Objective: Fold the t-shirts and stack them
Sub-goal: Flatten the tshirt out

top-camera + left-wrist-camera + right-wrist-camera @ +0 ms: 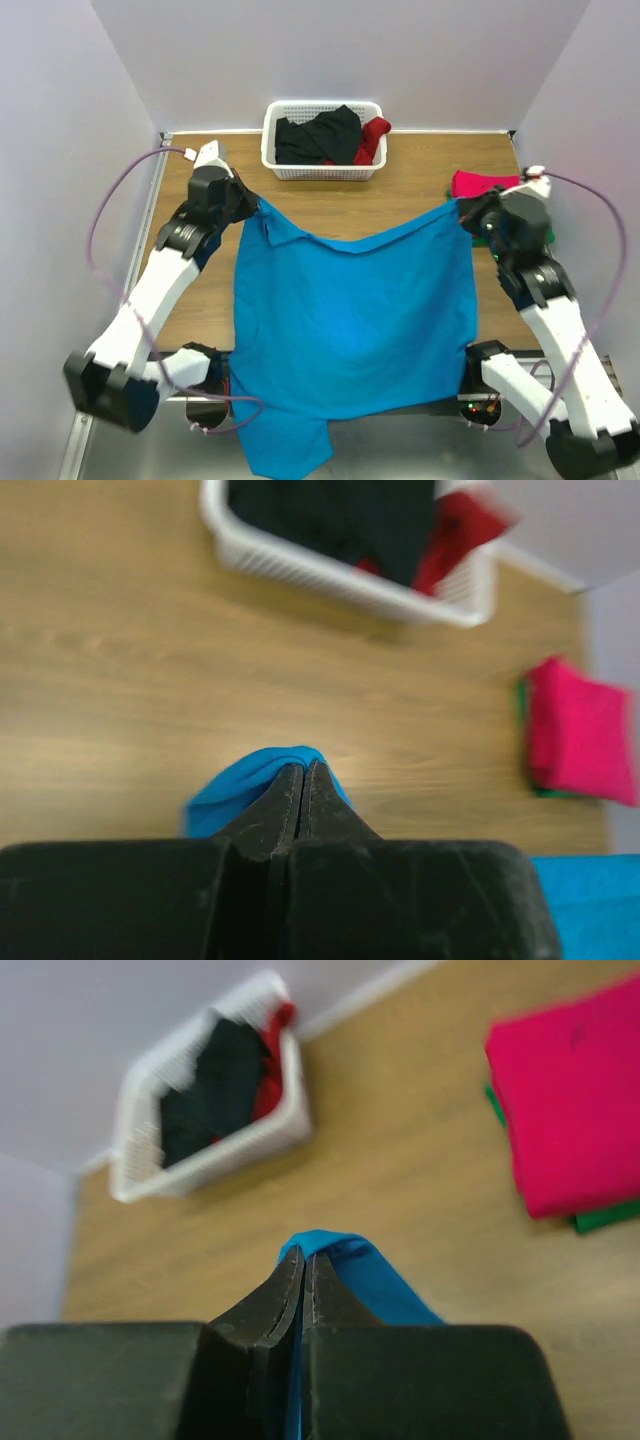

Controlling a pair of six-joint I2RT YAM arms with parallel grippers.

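A turquoise-blue t-shirt hangs spread between my two grippers above the table, its lower end draped over the near edge. My left gripper is shut on its upper left corner, seen as blue cloth round the fingertips. My right gripper is shut on its upper right corner. A folded magenta-red shirt lies on a folded green one at the right. A black shirt and a dark red shirt lie in the basket.
A white lattice basket stands at the back middle of the wooden table. Purple cables loop beside both arms. Lilac walls close in the table on three sides.
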